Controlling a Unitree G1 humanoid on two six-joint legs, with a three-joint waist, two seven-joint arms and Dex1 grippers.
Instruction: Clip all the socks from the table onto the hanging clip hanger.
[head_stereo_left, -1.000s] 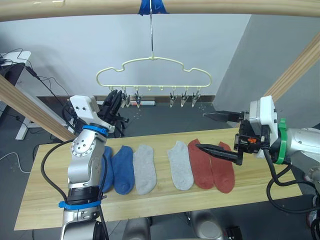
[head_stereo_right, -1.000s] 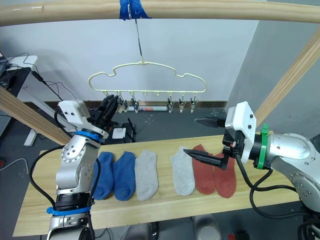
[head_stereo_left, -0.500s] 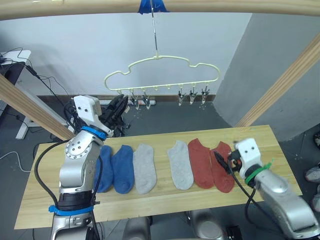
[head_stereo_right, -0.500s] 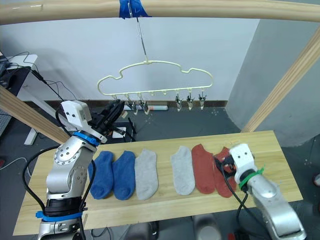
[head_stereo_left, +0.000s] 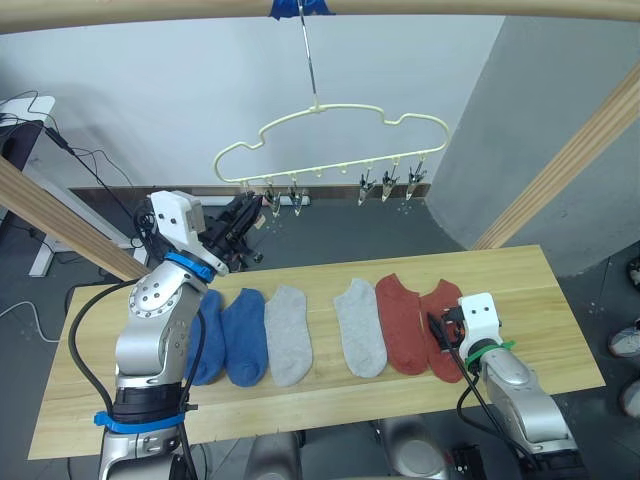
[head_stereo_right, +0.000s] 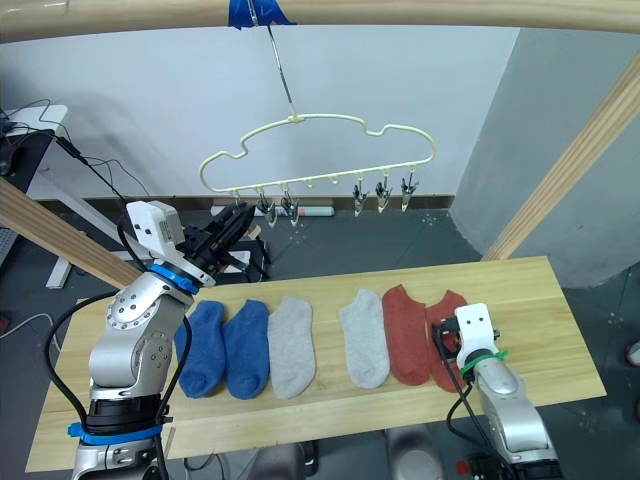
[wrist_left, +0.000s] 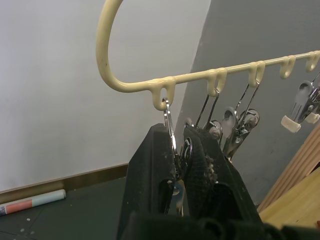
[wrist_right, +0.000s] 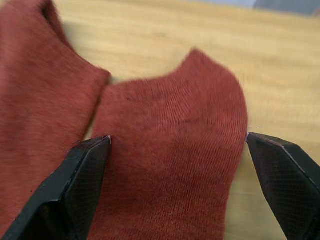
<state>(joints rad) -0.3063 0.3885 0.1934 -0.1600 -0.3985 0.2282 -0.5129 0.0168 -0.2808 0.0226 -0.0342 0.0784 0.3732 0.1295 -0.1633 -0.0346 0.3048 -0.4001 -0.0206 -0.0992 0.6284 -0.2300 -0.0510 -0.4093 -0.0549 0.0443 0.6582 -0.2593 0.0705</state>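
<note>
1. Socks (head_stereo_left: 338, 330), six in a row across the table (head_stereo_left: 300, 400): two blue (head_stereo_left: 232, 335), two light grey (head_stereo_left: 359, 328), two rust red (head_stereo_left: 402, 325), all lying flat.
2. Outermost red sock (wrist_right: 170, 170) directly beneath the right gripper (wrist_right: 177, 185), framed between its two widely spread fingers (wrist_right: 75, 185) (one tip at each edge of the sock, neither pressing the knit together).
3. Second red sock (wrist_right: 40, 100) just beside that gripper's one finger, touching its neighbour along one edge.
4. Right gripper (head_stereo_left: 440, 330) low over the table, at the red end of the row, well apart from the blue pair.
5. Clip hanger (head_stereo_left: 335, 140) hung by its hook from the wooden pole (head_stereo_left: 450, 8) overhead, tilted, end nearest the left gripper lower.
6. Left gripper (wrist_left: 180, 150) raised to that lower end, fingers (wrist_left: 155, 165) pressed together on the endmost metal clip (wrist_left: 167, 120) (pinching it just below its loop on the wire).
7. Further clips (wrist_left: 242, 120) just beside the left gripper along the same wire, hanging free; another group (head_stereo_left: 388, 185) well away toward the far end.
8. No sock touching either gripper's pads.
</note>
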